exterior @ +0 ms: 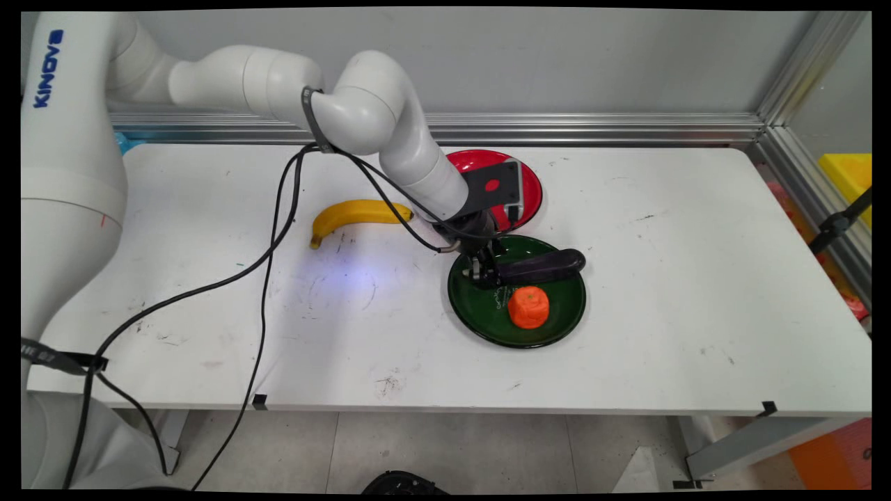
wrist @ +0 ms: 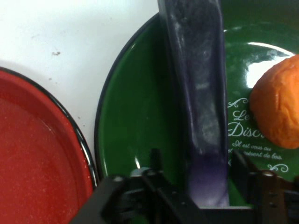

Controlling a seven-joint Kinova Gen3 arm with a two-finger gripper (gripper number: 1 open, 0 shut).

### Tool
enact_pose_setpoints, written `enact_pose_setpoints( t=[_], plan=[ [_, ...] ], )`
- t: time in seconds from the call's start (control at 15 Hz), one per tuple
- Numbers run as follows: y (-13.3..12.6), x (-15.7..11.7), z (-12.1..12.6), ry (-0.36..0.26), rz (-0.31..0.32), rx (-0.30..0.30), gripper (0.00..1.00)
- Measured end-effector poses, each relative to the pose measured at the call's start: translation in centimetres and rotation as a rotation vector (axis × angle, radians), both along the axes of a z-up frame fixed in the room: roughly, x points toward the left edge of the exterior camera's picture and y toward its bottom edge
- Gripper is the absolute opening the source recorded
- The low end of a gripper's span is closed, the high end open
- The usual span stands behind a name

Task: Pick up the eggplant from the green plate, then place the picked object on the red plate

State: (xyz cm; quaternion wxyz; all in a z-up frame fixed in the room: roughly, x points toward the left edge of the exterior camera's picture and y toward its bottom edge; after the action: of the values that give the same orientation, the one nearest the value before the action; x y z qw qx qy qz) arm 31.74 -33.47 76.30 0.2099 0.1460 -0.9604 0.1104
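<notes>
Over the green plate (exterior: 480,316) my gripper (exterior: 482,273) is clamped on the eggplant's (exterior: 546,266) end, orange (exterior: 528,307) at 5 o'clock, red plate (exterior: 530,182) at 12, banana (exterior: 355,215) at 10.

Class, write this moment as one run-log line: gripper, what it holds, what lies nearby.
gripper: jaws shut on eggplant | eggplant over green plate | orange on green plate | red plate behind | banana on table

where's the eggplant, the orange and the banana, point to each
eggplant (exterior: 550,265), main view, on the middle of its dark body lying across the green plate
orange (exterior: 528,307), main view, on the centre of its top
banana (exterior: 351,212), main view, on the middle of its curve
</notes>
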Motion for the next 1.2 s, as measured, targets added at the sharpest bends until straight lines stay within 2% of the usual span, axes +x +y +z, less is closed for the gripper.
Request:
enact_pose_setpoints(
  t=[0.6, 1.2],
  plan=[
    [0.0, 0.2, -0.6, 0.016, 0.01, -0.001, 0.0],
    [-0.8, 0.1, 2.0, 0.035, 0.025, -0.011, 0.0]
  ],
)
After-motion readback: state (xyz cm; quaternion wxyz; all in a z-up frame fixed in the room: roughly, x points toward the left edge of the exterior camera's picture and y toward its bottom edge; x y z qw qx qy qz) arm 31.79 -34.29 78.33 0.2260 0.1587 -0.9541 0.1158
